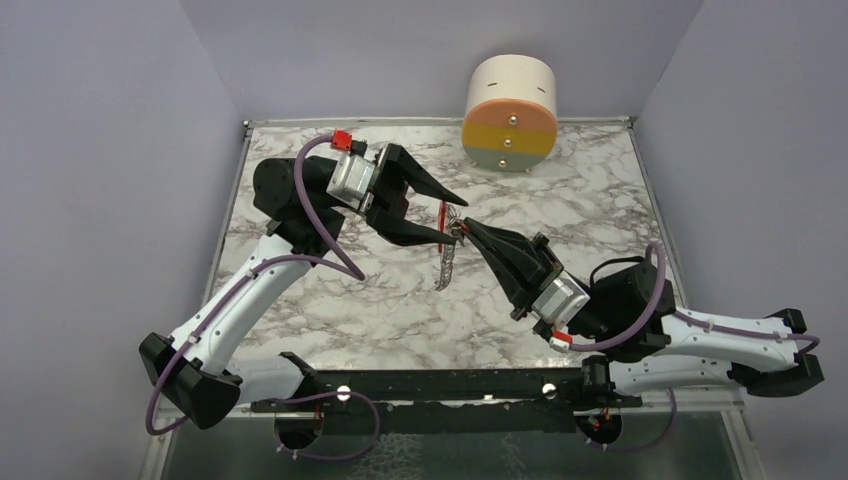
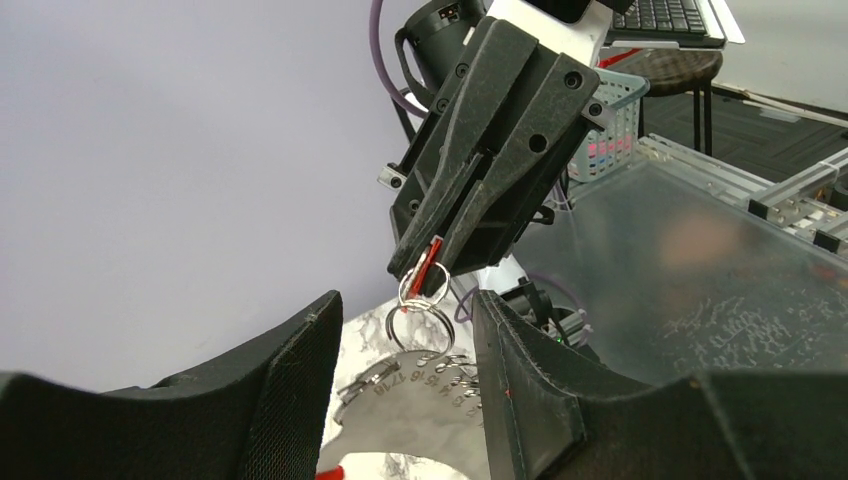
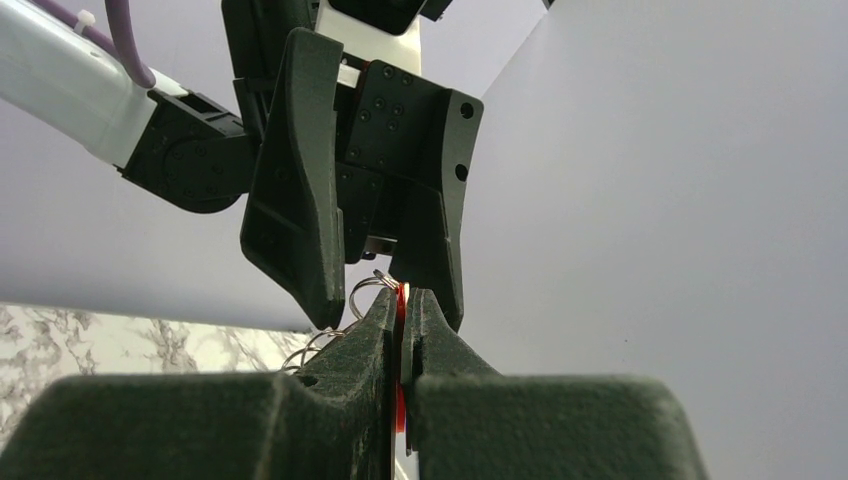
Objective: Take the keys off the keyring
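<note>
The left gripper [image 1: 452, 220] reaches in from the far left over the marble table [image 1: 330, 300], its jaws standing apart with nothing clamped. Its two fingers [image 2: 290, 390] flank the hanging metal on either side without visibly touching it, and they block most of the left wrist view below the rings.

The keyring [image 1: 444, 268] is held off the table between the two grippers, near the middle. Its red clip [image 2: 430, 262] is uppermost. Thin silver rings [image 2: 421, 300] hang under the clip, and below them a flat silver piece [image 2: 420, 395] stamped with numerals. From above, the long axis runs far to near, the chain end pointing near. The single keys are too small to tell apart.

The right gripper [image 1: 465, 231] comes from the near right, pressed closed on the red clip.

At the far edge, right of centre, a cream cylinder [image 1: 510, 100] lies on its side, striped face towards the arms; its contents are hidden
</note>
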Controlling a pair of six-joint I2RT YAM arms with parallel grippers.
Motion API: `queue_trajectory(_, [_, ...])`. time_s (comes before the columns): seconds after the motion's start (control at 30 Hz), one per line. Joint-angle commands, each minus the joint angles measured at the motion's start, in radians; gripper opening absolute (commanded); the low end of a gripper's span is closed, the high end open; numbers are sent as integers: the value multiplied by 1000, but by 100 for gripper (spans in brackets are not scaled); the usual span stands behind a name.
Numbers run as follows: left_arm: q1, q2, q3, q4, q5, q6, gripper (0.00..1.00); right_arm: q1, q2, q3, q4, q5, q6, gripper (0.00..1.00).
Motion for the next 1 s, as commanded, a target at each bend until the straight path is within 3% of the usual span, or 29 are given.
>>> queue_trajectory(0.0, [-7,-25,5,8,21,7,52,5,3,20,51,-13,-4,1])
queue_trajectory(0.33, [-15,-11,4,8,42,9,51,4,0,25,53,-19,-7,1])
queue_trajectory(0.53, [-15,2,11,8,59,6,46,4,-1,24,59,-16,-15,2])
queue_trajectory(0.97, [-17,20,13,8,66,8,47,4,-9,21,65,-13,-24,1])
